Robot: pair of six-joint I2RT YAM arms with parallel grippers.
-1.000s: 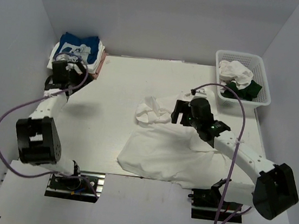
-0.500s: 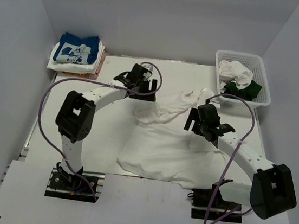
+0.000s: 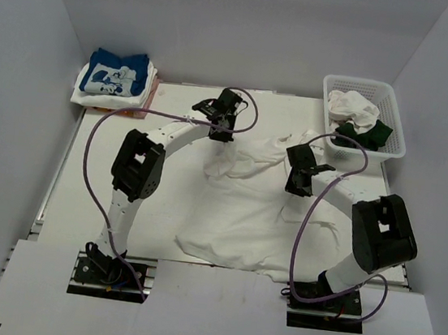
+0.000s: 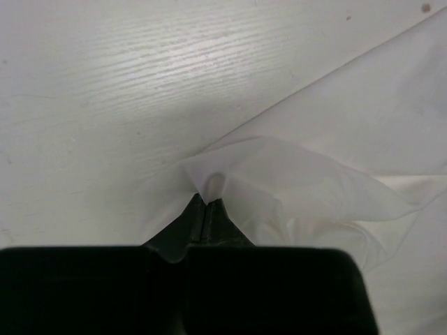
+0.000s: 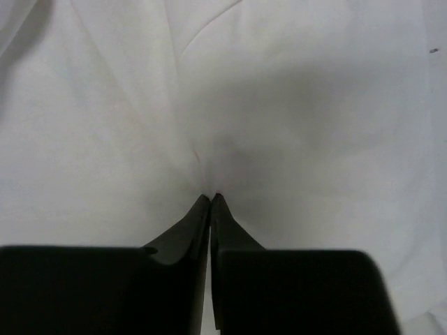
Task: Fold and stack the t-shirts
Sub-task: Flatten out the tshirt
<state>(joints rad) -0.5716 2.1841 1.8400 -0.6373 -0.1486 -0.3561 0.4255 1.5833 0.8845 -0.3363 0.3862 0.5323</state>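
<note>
A large white t-shirt [image 3: 250, 220] lies crumpled across the middle of the table, no print showing. My left gripper [image 3: 222, 133] is at its far left corner. In the left wrist view the jaws [image 4: 207, 201] are shut on a raised fold of the white cloth [image 4: 335, 125]. My right gripper [image 3: 297, 185] is on the shirt's far right part. Its jaws [image 5: 210, 197] are shut on a pinch of the same cloth [image 5: 293, 105]. Folded t-shirts [image 3: 116, 81] are stacked at the back left corner, a blue one with white print on top.
A white basket [image 3: 391, 135] at the back right holds white and dark green cloth. Grey walls enclose the table on three sides. Purple cables loop off both arms. Bare table [image 3: 128, 148] lies left of the shirt.
The left arm swung from the stack across to the shirt's far left corner. The right gripper moved down onto the cloth. Both grippers went from open to shut on the white cloth.
</note>
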